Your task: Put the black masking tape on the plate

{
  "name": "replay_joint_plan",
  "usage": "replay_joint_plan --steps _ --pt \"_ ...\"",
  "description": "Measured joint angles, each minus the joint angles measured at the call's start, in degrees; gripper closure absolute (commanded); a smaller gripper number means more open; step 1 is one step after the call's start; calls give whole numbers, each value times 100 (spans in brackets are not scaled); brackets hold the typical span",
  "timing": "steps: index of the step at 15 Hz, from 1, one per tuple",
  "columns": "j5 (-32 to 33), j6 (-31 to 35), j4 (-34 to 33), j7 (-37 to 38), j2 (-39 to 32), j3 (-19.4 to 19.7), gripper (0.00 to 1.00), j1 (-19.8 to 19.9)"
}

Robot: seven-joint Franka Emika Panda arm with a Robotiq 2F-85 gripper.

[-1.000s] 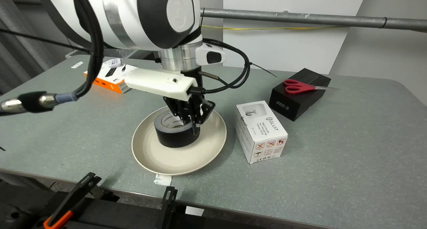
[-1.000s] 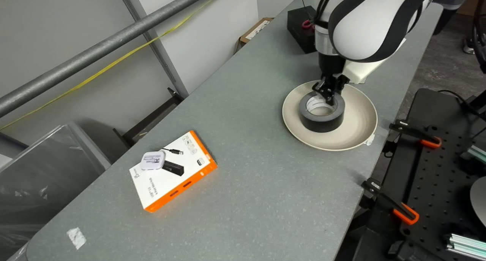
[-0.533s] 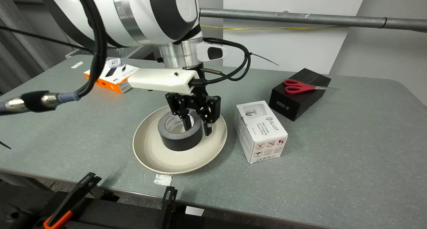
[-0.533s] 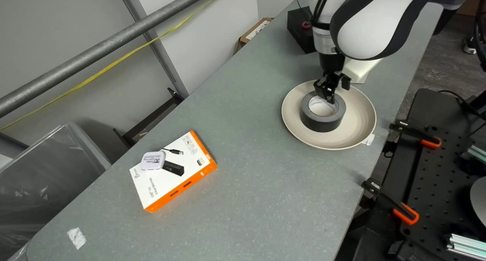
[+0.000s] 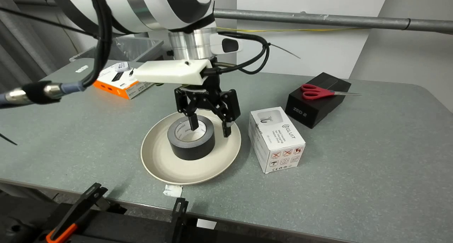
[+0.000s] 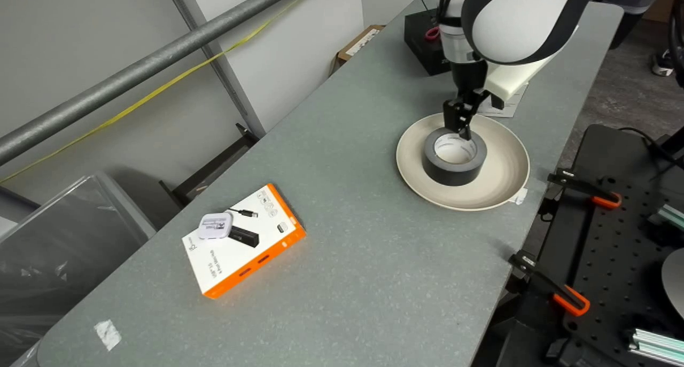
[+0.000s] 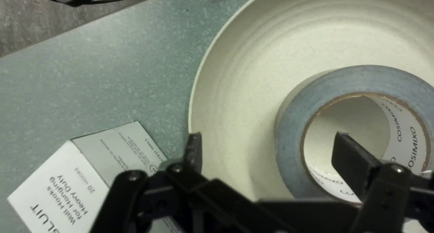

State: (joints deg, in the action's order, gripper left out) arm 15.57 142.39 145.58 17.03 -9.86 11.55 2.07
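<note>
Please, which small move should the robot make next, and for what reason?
I would probably lift the gripper straight up. The black masking tape lies flat on the plate, so the placing looks done. The jaws stand wide apart, and in the wrist view one of them shows over the tape's centre hole, so moving sideways first might catch it.

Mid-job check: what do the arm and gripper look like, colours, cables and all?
The arm is white and black, with a silver band and a shiny metal collar. Below the collar sits a cream block. The gripper is black, with narrow fingers. A black cable loops beside the collar; a thicker black bundle carries a blue-grey sleeve and a metal fitting.
</note>
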Motion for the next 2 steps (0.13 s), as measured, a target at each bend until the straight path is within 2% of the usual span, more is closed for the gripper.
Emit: replay_joint_plan --steps 2 --pt "0 -15 -4 0 18 0 0 1"
